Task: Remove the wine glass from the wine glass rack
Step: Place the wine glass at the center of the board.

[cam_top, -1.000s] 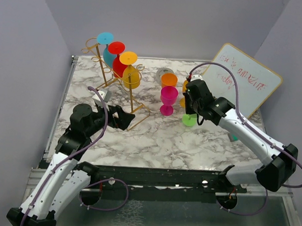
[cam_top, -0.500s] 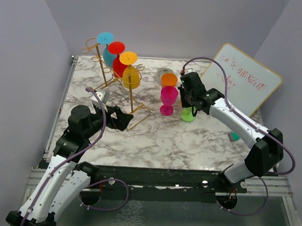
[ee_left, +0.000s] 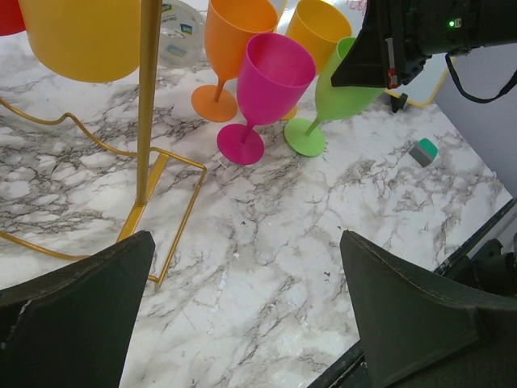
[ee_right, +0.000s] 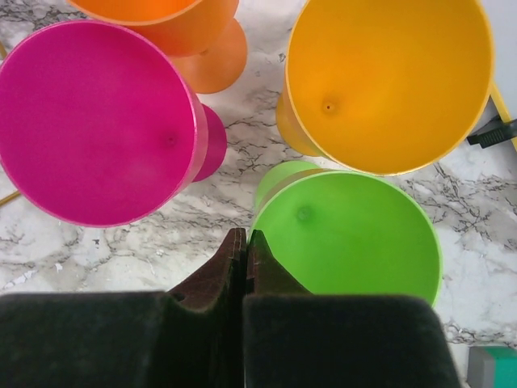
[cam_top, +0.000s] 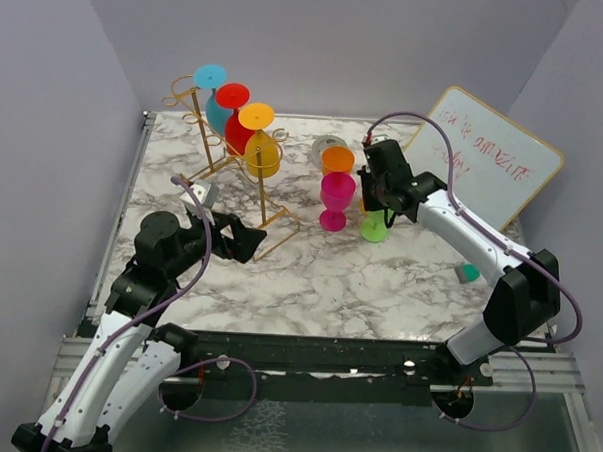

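The gold wire wine glass rack (cam_top: 212,167) stands at the back left; its post (ee_left: 148,97) shows in the left wrist view. Teal, red and yellow (cam_top: 263,154) glasses hang upside down on it. My left gripper (cam_top: 239,237) is open and empty (ee_left: 242,307), well above the table at the front of the rack's base. My right gripper (cam_top: 379,197) is shut (ee_right: 246,236) on the rim of a green wine glass (ee_right: 355,242), which stands upright (ee_left: 347,81) with its foot on the table, next to the pink glass (cam_top: 336,192).
An orange glass (cam_top: 337,160) and a yellow-orange glass (ee_right: 388,81) stand behind the pink (ee_right: 89,121) and green ones. A grey roll (cam_top: 325,145) lies behind them. A whiteboard (cam_top: 489,164) leans at the back right. A small teal item (cam_top: 467,273) lies near the right edge.
My right gripper has moved left and back with the green glass, closer to the pink glass. The left arm has barely moved.
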`<action>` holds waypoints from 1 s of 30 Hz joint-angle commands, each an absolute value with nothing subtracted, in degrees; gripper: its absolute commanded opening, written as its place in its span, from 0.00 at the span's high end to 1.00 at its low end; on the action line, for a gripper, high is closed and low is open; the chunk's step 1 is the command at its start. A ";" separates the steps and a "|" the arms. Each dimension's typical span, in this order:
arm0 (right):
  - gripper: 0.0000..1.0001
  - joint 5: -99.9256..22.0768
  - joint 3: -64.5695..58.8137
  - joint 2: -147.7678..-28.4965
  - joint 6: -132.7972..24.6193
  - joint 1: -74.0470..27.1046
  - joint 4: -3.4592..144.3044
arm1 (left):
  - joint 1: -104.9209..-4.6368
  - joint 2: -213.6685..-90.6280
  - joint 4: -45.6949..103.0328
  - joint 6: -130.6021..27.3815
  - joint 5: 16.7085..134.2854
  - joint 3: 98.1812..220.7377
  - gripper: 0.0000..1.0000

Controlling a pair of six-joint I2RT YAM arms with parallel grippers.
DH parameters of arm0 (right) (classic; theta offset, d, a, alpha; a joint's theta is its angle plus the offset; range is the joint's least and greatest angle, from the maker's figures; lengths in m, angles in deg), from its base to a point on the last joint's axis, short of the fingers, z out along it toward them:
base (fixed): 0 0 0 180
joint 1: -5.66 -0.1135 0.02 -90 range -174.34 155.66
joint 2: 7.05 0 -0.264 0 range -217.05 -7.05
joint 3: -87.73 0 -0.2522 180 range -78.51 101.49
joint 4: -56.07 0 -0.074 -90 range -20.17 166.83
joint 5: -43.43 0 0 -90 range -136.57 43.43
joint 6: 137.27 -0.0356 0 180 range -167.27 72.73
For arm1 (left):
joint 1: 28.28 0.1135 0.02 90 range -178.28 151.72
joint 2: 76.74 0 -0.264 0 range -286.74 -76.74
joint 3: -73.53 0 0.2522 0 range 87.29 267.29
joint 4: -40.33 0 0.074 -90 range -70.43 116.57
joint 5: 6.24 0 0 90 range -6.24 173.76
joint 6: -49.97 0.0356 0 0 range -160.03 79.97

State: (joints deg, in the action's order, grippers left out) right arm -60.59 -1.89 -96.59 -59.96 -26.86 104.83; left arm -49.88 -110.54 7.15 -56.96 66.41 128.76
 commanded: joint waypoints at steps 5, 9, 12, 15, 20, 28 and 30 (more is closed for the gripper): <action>0.97 -58.19 0.36 -98.45 -58.68 -25.56 104.33 | -49.88 -109.14 7.41 -56.44 64.53 129.45 0.01; 0.96 -56.67 0.28 -98.92 -58.31 -25.41 104.65 | -49.90 -108.56 7.41 -56.68 64.18 128.81 0.01; 0.96 -55.98 1.38 -100.09 -58.17 -25.37 105.71 | -49.89 -107.98 7.41 -56.77 63.73 128.52 0.01; 0.96 -55.78 2.84 -100.82 -58.13 -25.37 106.74 | -49.90 -107.43 7.41 -57.17 63.94 128.43 0.01; 0.85 -54.65 2.70 -100.06 -57.47 -25.37 106.13 | -49.90 -107.42 7.06 -56.88 63.96 128.69 0.01; 0.66 -53.53 4.11 -99.57 -56.59 -25.37 107.54 | -49.89 -108.28 7.05 -57.08 63.38 128.86 0.01; 0.66 -52.49 4.76 -99.48 -57.21 -25.37 108.10 | -49.90 -108.35 7.05 -57.17 62.65 128.95 0.01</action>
